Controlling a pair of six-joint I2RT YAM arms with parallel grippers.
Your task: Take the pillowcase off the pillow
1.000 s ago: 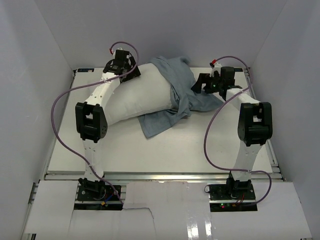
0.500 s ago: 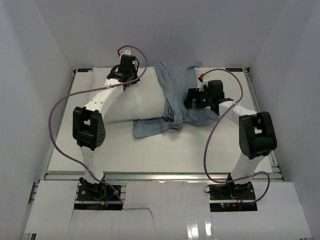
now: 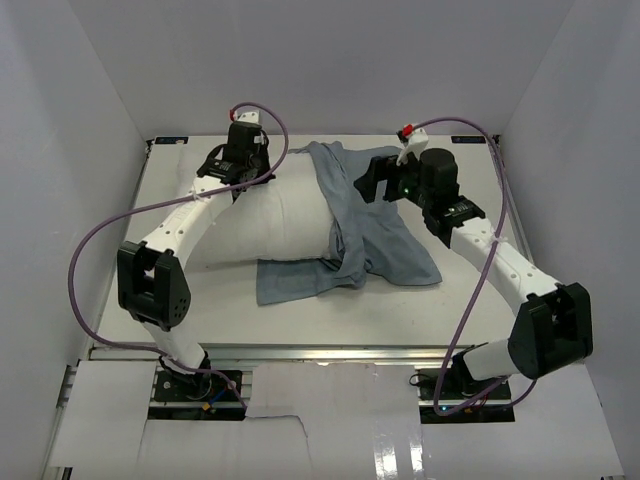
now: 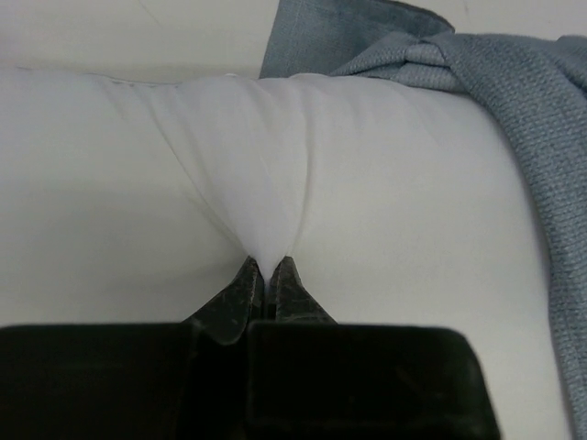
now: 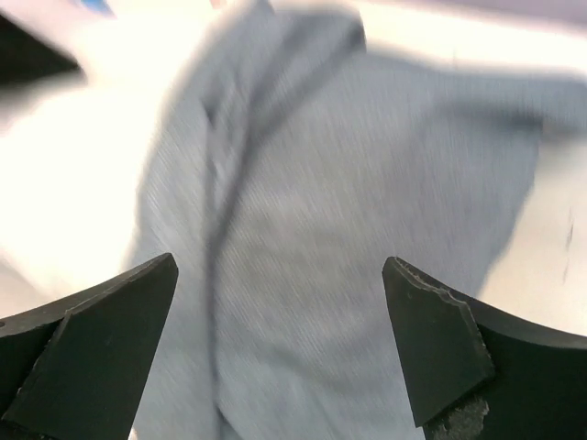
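The white pillow point(image 3: 262, 215) lies across the back left of the table. In the left wrist view my left gripper point(image 4: 266, 268) is shut on a pinched fold of the pillow point(image 4: 266, 165); from above the left gripper point(image 3: 243, 186) presses into the pillow's far left part. The grey-blue pillowcase point(image 3: 375, 235) is bunched over the pillow's right end and spreads onto the table. My right gripper point(image 3: 366, 184) hovers open above the pillowcase point(image 5: 358, 183), with both fingertips point(image 5: 124, 307) wide apart and nothing between them. The view from that wrist is blurred.
White walls enclose the table point(image 3: 330, 310) on the left, back and right. Purple cables point(image 3: 95, 250) loop from both arms. The arm bases stand at the near edge.
My left gripper has shut on the pillow. The right arm has swung left and risen above the pillowcase. The pillow and pillowcase have shifted left and nearer.
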